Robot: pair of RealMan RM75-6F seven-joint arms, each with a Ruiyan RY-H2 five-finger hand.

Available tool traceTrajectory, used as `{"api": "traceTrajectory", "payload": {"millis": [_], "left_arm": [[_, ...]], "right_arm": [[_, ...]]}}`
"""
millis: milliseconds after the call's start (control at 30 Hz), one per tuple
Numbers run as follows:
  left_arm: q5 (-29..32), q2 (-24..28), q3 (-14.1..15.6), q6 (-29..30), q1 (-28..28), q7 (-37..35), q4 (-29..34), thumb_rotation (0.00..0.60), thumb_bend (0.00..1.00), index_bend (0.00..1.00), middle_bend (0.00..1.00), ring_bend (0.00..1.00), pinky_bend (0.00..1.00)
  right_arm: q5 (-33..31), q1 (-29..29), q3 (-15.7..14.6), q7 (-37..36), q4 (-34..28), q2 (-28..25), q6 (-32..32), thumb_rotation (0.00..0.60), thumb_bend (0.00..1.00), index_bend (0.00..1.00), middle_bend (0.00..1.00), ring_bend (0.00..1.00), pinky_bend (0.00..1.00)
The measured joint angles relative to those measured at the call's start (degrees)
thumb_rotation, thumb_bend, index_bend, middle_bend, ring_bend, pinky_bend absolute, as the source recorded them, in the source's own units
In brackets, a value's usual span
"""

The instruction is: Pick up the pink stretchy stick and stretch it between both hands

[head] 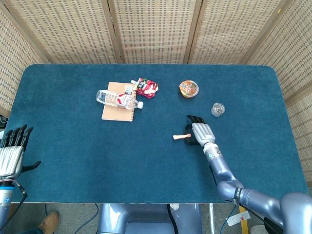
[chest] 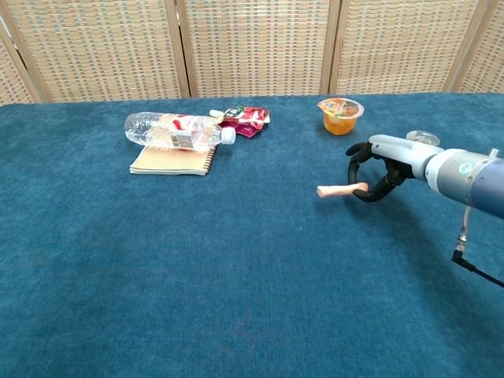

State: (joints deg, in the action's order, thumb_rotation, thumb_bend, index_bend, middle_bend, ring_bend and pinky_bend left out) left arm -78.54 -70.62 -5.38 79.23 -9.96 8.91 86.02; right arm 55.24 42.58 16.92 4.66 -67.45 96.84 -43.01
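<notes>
Blue cloth covers the surface where the right hand point(chest: 376, 169) pinches one end of the pink stick point(chest: 341, 190), apparently just lifted; keep that pinch firm and bring it toward the left hand point(head: 12, 155), idle with fingers spread.

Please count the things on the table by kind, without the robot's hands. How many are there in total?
Stretchy stick: 1
Water bottle: 1
Notebook: 1
Snack packet: 1
Jelly cup: 1
Small clear round item: 1
Total: 6
</notes>
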Motion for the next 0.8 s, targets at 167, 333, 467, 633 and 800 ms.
{"api": "traceTrajectory", "payload": {"millis": [167, 333, 467, 633, 800], "left_arm": [[-3.31, 1.07, -0.68, -0.95, -2.88, 0.10, -1.25, 0.600, 0.00, 0.00, 0.00, 0.00, 0.00], [-5.70, 1.98, -1.38, -2.18, -5.59, -0.39, -2.10, 0.600, 0.00, 0.00, 0.00, 0.00, 0.00], [-8.32, 2.47, -2.03, -3.28, -8.50, -1.17, -2.53, 0.600, 0.00, 0.00, 0.00, 0.00, 0.00], [-12.00, 2.25, -2.64, -3.93, -11.97, -2.45, -3.56, 0.600, 0.00, 0.00, 0.00, 0.00, 0.00], [-15.18, 0.84, -2.76, -4.61, -15.24, -3.12, -4.45, 0.600, 0.00, 0.01, 0.00, 0.00, 0.00]], "right_arm": [[-4.33, 1.87, 3.18, -0.78, -7.10, -2.47, 1.92, 0.600, 0.58, 0.63, 0.16, 0.00, 0.00], [-13.30, 5.81, 6.01, 0.50, -12.02, -3.89, 3.10, 0.600, 0.59, 0.63, 0.16, 0.00, 0.00], [-20.22, 10.16, 7.68, 2.21, -14.52, -3.78, 2.81, 0.600, 0.59, 0.63, 0.16, 0.00, 0.00], [-28.24, 15.50, 9.06, 4.17, -14.93, -1.61, 1.14, 0.600, 0.59, 0.63, 0.16, 0.00, 0.00], [-34.49, 20.03, 10.07, 5.29, -13.32, 2.04, -0.79, 0.600, 0.59, 0.63, 0.16, 0.00, 0.00]]}}
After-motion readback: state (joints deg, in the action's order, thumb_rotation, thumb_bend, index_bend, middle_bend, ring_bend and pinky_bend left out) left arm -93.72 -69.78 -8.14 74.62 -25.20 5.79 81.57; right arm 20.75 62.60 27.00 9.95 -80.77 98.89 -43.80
